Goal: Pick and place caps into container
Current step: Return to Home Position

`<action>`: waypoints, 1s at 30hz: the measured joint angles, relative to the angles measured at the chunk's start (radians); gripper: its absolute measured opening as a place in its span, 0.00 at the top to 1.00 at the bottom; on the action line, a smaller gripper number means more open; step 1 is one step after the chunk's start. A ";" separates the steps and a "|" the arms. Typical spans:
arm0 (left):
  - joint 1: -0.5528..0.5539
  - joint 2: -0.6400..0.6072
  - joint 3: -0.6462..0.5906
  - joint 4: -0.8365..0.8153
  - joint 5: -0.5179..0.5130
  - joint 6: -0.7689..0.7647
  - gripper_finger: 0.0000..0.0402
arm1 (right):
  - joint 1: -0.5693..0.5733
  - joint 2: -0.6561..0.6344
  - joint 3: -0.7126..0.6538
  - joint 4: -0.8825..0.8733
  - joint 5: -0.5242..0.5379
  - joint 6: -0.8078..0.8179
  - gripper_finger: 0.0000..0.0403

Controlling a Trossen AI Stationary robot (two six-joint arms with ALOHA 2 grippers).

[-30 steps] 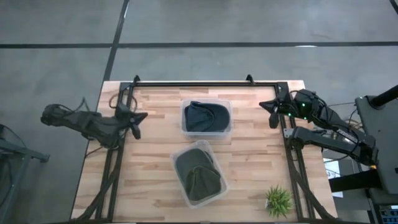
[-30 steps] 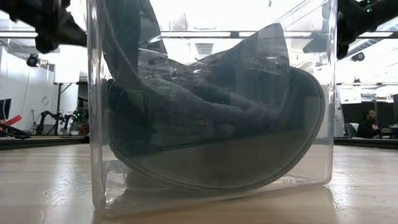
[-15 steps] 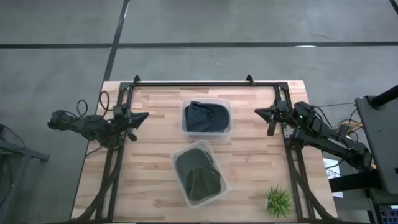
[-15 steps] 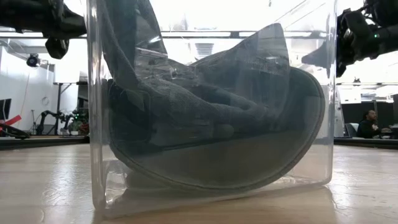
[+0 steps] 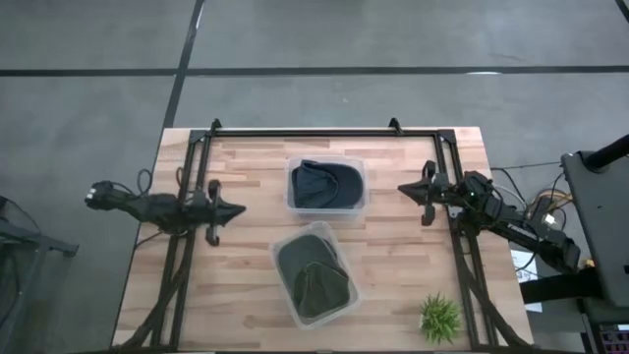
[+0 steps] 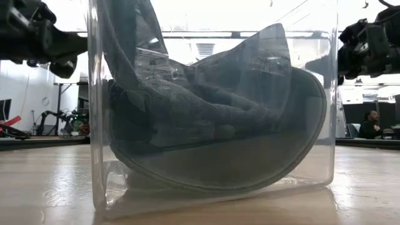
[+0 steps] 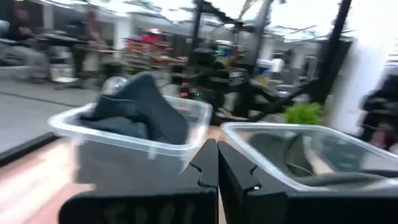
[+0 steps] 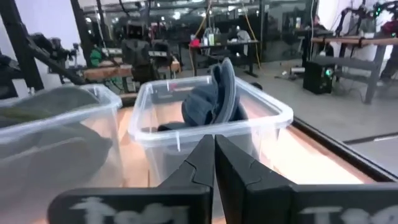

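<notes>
Navy-blue caps (image 5: 326, 184) lie in a clear container (image 5: 291, 202) at the table's far middle; they also show in the left wrist view (image 7: 138, 112) and the right wrist view (image 8: 214, 99). Olive-green caps (image 5: 313, 274) lie in a second clear container (image 5: 283, 297) nearer the front; the low view shows them (image 6: 212, 131) pressed against its wall. My left gripper (image 5: 241, 209) is shut and empty at the table's left side. My right gripper (image 5: 401, 187) is shut and empty at the right side.
A small green spiky plant (image 5: 439, 317) stands at the table's near right corner. A black frame (image 5: 305, 131) runs along the far edge and down both sides. Bare wood lies between the containers and each gripper.
Both arms have lowered and stretched inward. My left gripper has moved toward the near edge and a little toward the table's middle. My right gripper has moved toward the table's middle, nearer the navy caps' container. The caps and containers have stayed still.
</notes>
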 joint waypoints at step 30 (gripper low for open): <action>0.000 0.011 -0.021 -0.005 -0.033 -0.062 1.00 | 0.000 0.179 0.000 -0.012 0.011 -0.015 0.98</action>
